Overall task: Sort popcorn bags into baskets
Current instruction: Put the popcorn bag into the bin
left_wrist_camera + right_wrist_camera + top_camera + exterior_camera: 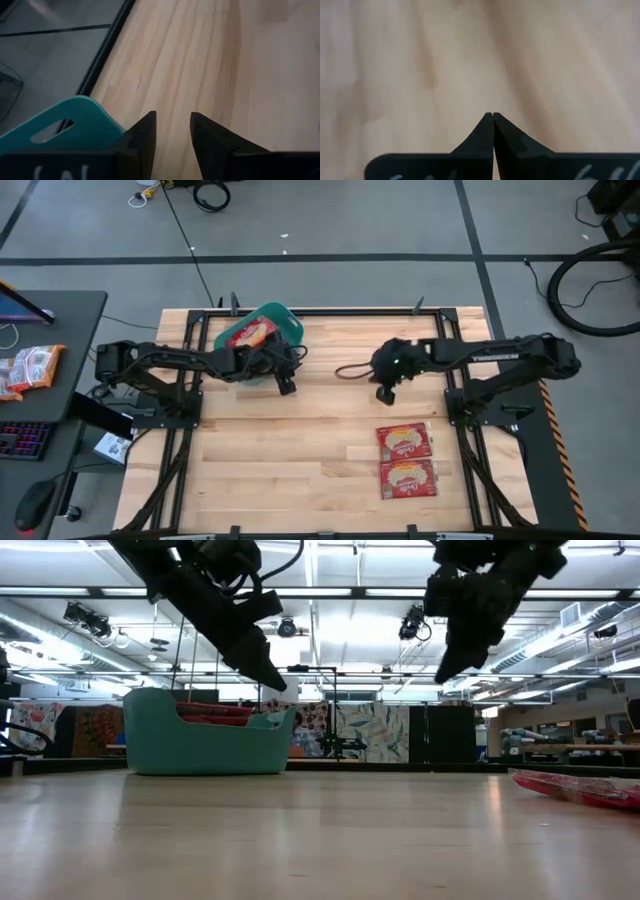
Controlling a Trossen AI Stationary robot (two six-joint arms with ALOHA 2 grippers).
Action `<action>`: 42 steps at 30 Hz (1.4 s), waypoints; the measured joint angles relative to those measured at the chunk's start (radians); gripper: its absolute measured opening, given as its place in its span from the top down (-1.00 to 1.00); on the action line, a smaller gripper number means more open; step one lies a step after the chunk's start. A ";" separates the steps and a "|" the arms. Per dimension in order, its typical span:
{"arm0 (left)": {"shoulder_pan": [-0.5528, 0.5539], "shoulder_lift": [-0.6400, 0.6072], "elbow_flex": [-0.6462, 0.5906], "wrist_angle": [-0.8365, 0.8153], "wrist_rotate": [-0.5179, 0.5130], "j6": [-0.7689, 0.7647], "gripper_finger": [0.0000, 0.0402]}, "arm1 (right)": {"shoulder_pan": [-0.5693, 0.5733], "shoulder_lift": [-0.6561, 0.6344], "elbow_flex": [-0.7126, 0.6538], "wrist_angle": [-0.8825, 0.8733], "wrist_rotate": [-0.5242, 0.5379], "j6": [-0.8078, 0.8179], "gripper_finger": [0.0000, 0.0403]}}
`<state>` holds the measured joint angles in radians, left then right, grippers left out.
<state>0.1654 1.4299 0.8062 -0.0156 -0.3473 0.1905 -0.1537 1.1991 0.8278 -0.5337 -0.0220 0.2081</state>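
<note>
Teal basket (292, 325) standing at the far left part of the wooden table (300, 440), loaded with red popcorn bags (252, 333), cream oval of the top one facing up; seen level across the table as a teal tub (205, 745) with red packets (215, 711) showing above its rim.

Left gripper (286, 383) hanging just beside the basket's near right corner, raised off the table, fingers parted with a clear gap and nothing between them; same gripper (268, 677) pointing down above the basket's right end in the low view; from the left wrist, dark fingertips (145, 131) apart over bare wood, with the basket's teal handle end (65, 127) close alongside.

Right gripper (385, 392) well to the right of the basket, above bare wood, clenched on nothing; tips pressed together (493, 116) in its own wrist view; held high above the table (445, 670) in the low view.

Two more popcorn bags lying flat well apart from the basket, toward the near right of the table: one (404, 441) and another (408, 478) just beyond it from the basket, almost touching; red packet edge (585, 790) low on the table in the level view.
</note>
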 joint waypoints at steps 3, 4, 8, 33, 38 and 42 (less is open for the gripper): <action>0.000 -0.007 0.000 -0.013 0.000 0.002 0.38 | 0.040 0.071 0.059 -0.132 -0.152 0.019 0.97; 0.000 -0.007 0.000 -0.020 0.000 0.004 0.38 | 0.051 0.092 0.066 -0.164 -0.227 0.022 0.97; 0.000 -0.006 0.000 -0.022 0.000 0.004 0.38 | 0.106 0.174 0.068 -0.299 -0.492 0.049 0.97; -0.063 -0.249 0.001 -0.142 -0.011 -0.075 0.38 | 0.224 0.599 0.112 -0.309 -0.410 0.002 0.97; -0.077 -0.250 0.000 -0.134 -0.010 -0.074 0.38 | 0.157 0.629 0.258 -0.076 -0.200 -0.107 0.97; -0.077 -0.250 0.000 -0.143 -0.011 -0.075 0.38 | 0.137 0.610 0.364 0.065 -0.052 -0.212 0.97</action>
<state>0.0888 1.1797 0.8066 -0.1583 -0.3584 0.1154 -0.0168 1.8090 1.1916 -0.4688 -0.0743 -0.0036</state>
